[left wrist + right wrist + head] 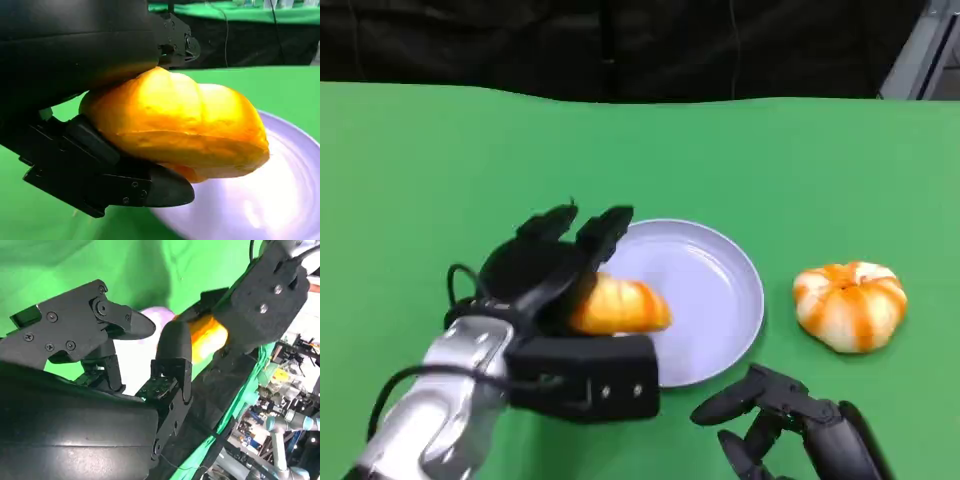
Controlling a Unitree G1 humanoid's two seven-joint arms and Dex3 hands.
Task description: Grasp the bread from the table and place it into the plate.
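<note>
My left hand (555, 290) grips an orange-glazed bread roll (618, 306) and holds it over the left edge of the pale lavender plate (720, 290). In the left wrist view the bread roll (180, 130) is clamped between the black palm above and a finger (115, 185) below, with the plate (280, 200) just beneath. A second, round striped bun (850, 303) lies on the table right of the plate. My right hand (785, 420) rests low near the front edge, fingers apart, holding nothing. The right wrist view shows its fingers (172, 347) spread and the bread roll (207, 337) beyond.
The green table (440, 170) stretches wide behind and to the left of the plate. A dark backdrop runs along the far edge. Cluttered lab equipment (280, 405) shows past the table in the right wrist view.
</note>
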